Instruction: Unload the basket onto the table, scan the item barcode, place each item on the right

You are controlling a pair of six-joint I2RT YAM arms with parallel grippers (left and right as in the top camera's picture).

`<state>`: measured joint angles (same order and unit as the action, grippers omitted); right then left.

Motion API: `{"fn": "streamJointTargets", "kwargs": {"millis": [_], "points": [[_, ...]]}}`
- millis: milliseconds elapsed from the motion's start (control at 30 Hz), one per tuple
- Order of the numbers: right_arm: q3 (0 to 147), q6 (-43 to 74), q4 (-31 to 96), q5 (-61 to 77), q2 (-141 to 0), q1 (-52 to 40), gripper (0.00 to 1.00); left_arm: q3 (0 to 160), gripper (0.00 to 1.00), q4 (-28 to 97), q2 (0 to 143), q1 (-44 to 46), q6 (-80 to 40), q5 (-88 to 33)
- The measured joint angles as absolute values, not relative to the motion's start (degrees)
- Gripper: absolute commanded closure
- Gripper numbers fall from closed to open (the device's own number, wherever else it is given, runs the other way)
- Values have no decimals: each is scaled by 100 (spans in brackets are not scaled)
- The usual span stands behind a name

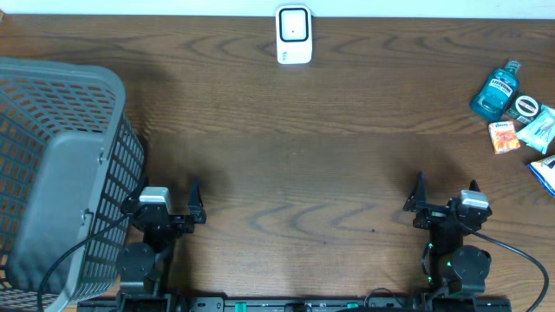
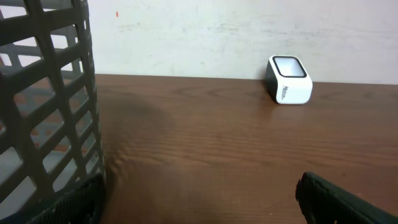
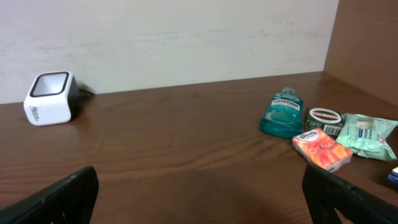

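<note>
A white barcode scanner (image 1: 294, 35) stands at the back middle of the table, also in the left wrist view (image 2: 289, 79) and the right wrist view (image 3: 51, 98). The items lie in a group at the far right: a blue mouthwash bottle (image 1: 497, 91) (image 3: 283, 114), a dark green box, an orange packet (image 1: 504, 137) (image 3: 321, 149) and a green wipes pack (image 1: 538, 128) (image 3: 368, 134). My left gripper (image 1: 165, 195) (image 2: 199, 208) and right gripper (image 1: 447, 192) (image 3: 202, 208) rest open near the front edge, with only bare table between their fingers.
A large grey mesh basket (image 1: 61, 173) (image 2: 43, 112) fills the left side, right beside my left gripper. A blue and white pack (image 1: 545, 169) lies at the right edge. Brown wooden tabletop (image 1: 295, 156) spans between the arms and the scanner.
</note>
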<state>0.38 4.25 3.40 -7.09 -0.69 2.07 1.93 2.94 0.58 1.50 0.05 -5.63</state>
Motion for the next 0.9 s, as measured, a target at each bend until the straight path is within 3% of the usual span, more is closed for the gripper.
{"fn": "streamJointTargets", "kwargs": {"millis": [900], "points": [[38,408,340,-703,-69,-207,1,193,2,294,58,150,5,-563]]}}
